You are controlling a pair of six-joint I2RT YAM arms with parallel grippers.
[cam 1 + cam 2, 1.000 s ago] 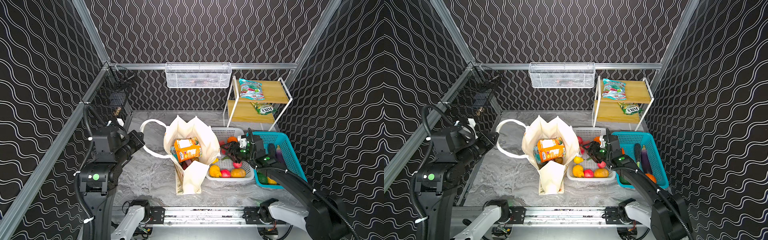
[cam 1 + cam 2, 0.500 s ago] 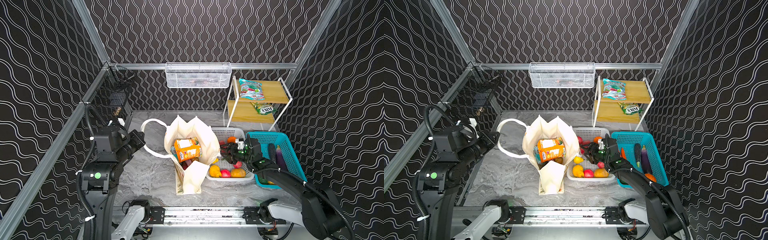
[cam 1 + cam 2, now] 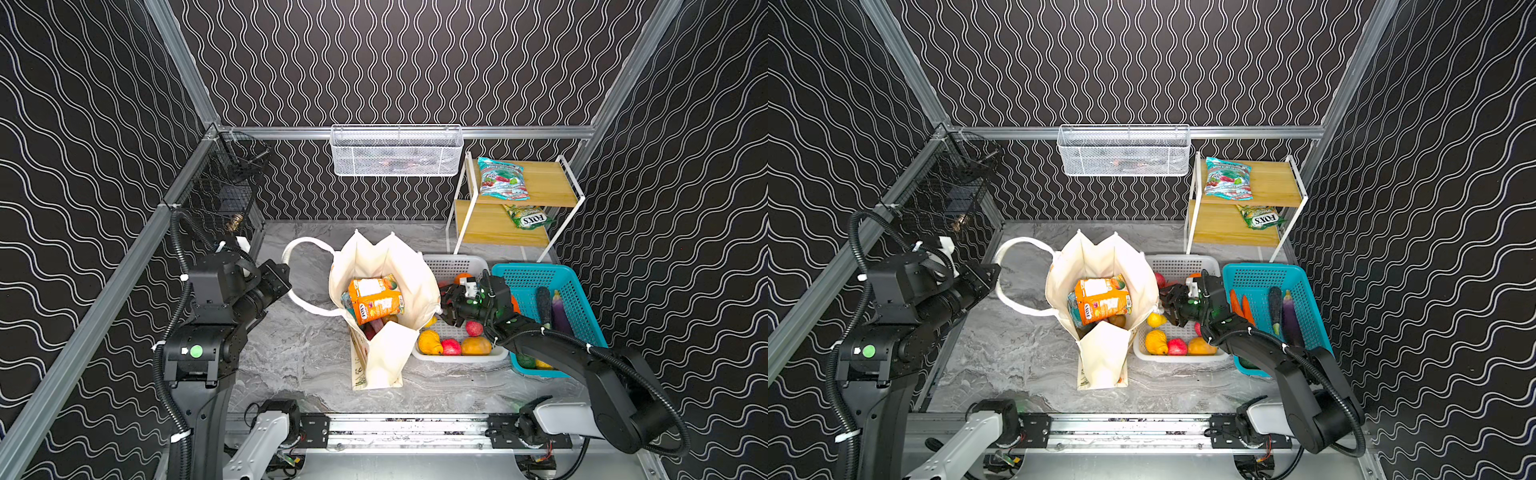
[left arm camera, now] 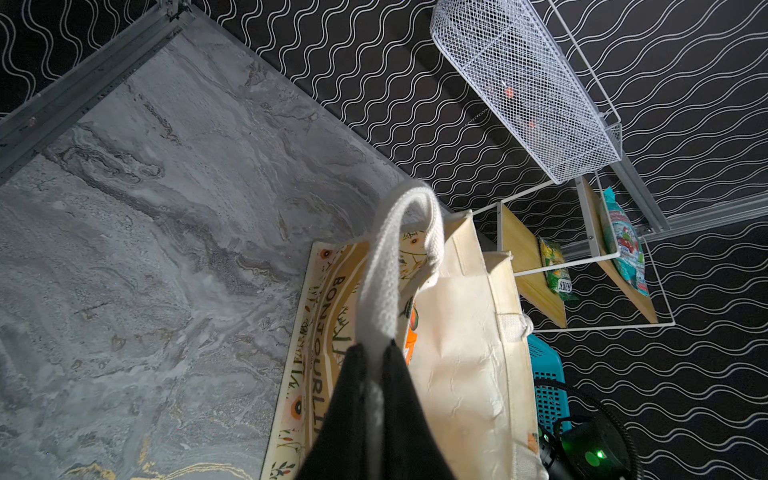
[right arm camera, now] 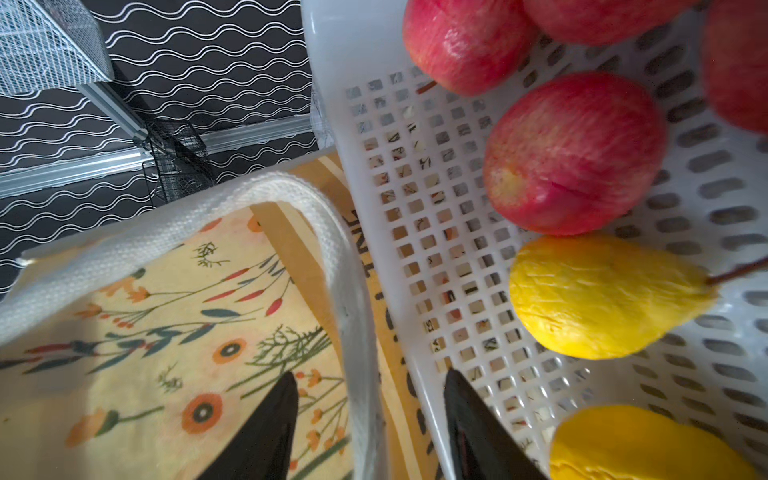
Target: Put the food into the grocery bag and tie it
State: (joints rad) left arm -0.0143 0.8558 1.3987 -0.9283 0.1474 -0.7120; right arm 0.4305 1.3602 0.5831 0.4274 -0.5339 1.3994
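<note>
The grocery bag is standing on the counter with the white basket at its 3 o'clock, the left tool is pinching its 9 o'clock strap tight, and the right tool is sitting half open around the other strap.

White basket just beside teal basket
</note>
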